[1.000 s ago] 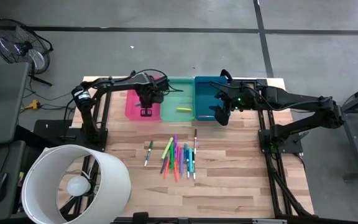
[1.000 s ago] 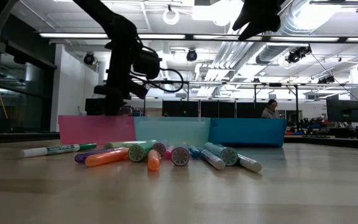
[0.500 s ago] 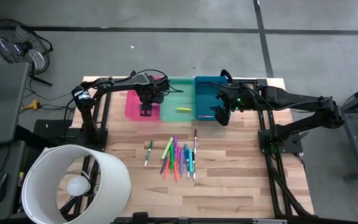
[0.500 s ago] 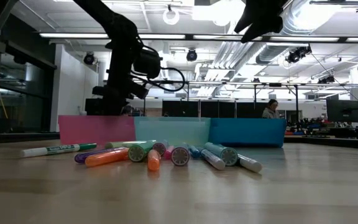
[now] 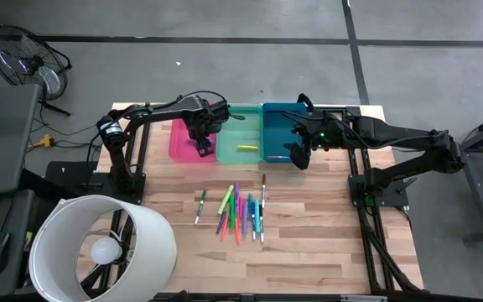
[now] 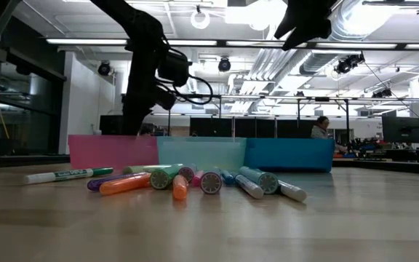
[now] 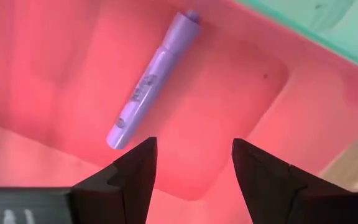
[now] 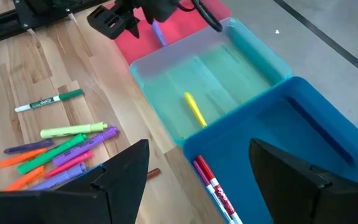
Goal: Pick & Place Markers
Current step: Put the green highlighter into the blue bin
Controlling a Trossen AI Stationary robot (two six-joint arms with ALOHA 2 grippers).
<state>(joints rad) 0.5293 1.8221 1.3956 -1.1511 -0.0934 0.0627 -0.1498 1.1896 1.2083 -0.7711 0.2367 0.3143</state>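
Observation:
My left gripper (image 7: 192, 144) hangs open over the pink bin (image 5: 179, 143), pointing straight down. A purple marker (image 7: 151, 81) lies flat on the bin's floor beyond its fingertips, untouched. My right gripper (image 8: 197, 155) stands open and holds nothing above the near edge of the blue bin (image 5: 279, 126). A yellow marker (image 8: 195, 109) lies in the green bin (image 5: 240, 134). Red-and-white markers (image 8: 213, 183) lie in the blue bin. Several markers (image 5: 240, 211) in mixed colours lie on the wooden table in front of the bins. A green-and-white marker (image 5: 200, 205) lies apart on their left.
The three bins stand side by side along the table's far edge. A large white drum-shaped shade (image 5: 99, 247) overlaps the table's near left corner. A floor fan (image 5: 23, 63) stands off the table at the far left. A person (image 6: 322, 127) sits in the room behind.
My left gripper has rolled about the line that it points along above the pink bin, and its fingers have opened. My right gripper has kept still.

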